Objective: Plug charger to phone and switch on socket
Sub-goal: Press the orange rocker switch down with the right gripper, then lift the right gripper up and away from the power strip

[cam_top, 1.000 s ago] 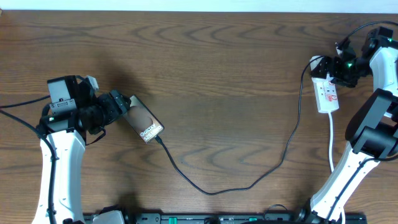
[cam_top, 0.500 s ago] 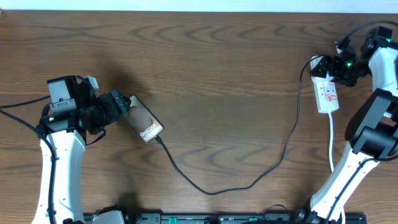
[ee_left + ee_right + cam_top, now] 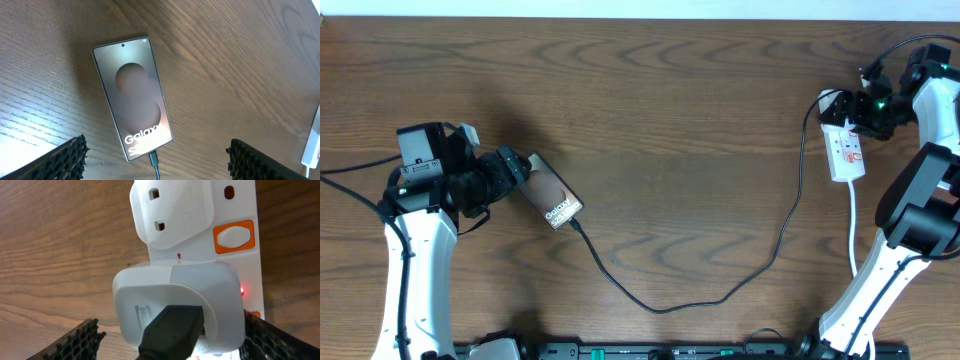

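Observation:
The phone (image 3: 557,200) lies flat on the table, left of centre, with its brown patch and "Galaxy" lettering face up (image 3: 132,95). The charger (image 3: 660,308) is plugged into its lower end (image 3: 154,161). The cable loops across the table up to a white adapter (image 3: 175,305) seated in the socket (image 3: 848,150). My left gripper (image 3: 517,170) is open at the phone's upper-left end, its fingers (image 3: 65,160) wide apart and clear of the phone. My right gripper (image 3: 175,350) is open astride the adapter on the socket (image 3: 240,205). A small red light (image 3: 242,290) glows beside the adapter.
An orange rocker switch (image 3: 233,235) sits beside a free outlet on the socket. The socket's white cord (image 3: 853,225) runs toward the front edge along the right arm. A black rail (image 3: 670,350) lines the front edge.

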`<action>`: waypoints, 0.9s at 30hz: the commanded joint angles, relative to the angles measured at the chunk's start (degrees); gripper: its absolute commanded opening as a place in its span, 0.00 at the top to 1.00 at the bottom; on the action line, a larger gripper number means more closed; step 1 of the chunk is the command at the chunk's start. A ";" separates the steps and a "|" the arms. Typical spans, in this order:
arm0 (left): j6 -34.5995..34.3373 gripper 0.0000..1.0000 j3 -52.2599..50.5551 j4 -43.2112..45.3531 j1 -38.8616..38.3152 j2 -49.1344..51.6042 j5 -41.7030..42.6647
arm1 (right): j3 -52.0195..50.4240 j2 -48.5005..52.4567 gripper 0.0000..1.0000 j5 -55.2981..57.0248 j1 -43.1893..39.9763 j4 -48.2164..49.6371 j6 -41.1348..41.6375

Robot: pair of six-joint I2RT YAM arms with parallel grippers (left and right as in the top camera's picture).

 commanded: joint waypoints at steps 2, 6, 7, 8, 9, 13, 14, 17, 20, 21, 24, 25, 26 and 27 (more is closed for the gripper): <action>1.42 0.12 -0.07 -0.09 -0.02 -0.35 -0.72 | -4.76 1.68 0.18 -10.21 2.80 -1.75 1.11; 1.42 0.12 -0.07 -0.09 -0.02 -0.35 -0.72 | -4.81 1.66 0.19 -10.14 2.78 -2.03 1.60; 1.40 0.12 -0.07 -0.11 -0.02 -0.35 -0.72 | -4.79 1.53 0.16 -9.90 2.67 -2.01 2.27; 1.40 0.12 -0.07 -0.11 -0.02 -0.35 -0.72 | -4.72 1.46 0.14 -9.53 2.51 -1.95 2.91; 1.40 0.12 -0.07 -0.11 -0.02 -0.35 -0.72 | -4.48 1.38 0.14 -9.29 2.34 -1.99 3.37; 1.40 0.12 -0.07 -0.15 -0.02 -0.35 -0.72 | -2.45 0.17 0.12 -8.35 1.03 -3.74 3.50; 1.40 0.12 -0.07 -0.15 -0.02 -0.35 -0.72 | -1.99 -0.52 0.10 -7.82 0.70 -4.35 3.50; 1.38 0.12 -0.07 -0.15 -0.02 -0.35 -0.72 | -1.38 -3.23 0.07 -3.80 -0.07 -5.57 5.57; 1.38 0.12 -0.07 -0.15 -0.02 -0.35 -0.72 | -1.36 -7.28 0.05 3.85 -0.33 -6.71 9.03; 1.40 0.12 -0.07 -0.15 -0.02 -0.35 -0.72 | -1.36 -8.48 0.04 5.79 -0.33 -7.19 9.94; 1.40 0.12 -0.07 -0.15 -0.02 -0.35 -0.72 | -1.38 -14.93 0.01 15.82 -0.33 -10.19 16.83; 1.38 0.12 -0.07 -0.15 -0.02 -0.35 -0.72 | -1.36 -16.28 0.01 17.64 -0.33 -10.91 18.73; 1.40 0.12 -0.07 -0.15 -0.02 -0.35 -0.72 | -1.38 -17.81 0.01 19.34 -0.33 -11.89 20.74; 1.40 0.12 -0.07 -0.15 -0.02 -0.35 -0.72 | -1.36 -19.15 0.01 20.24 -0.33 -12.90 22.12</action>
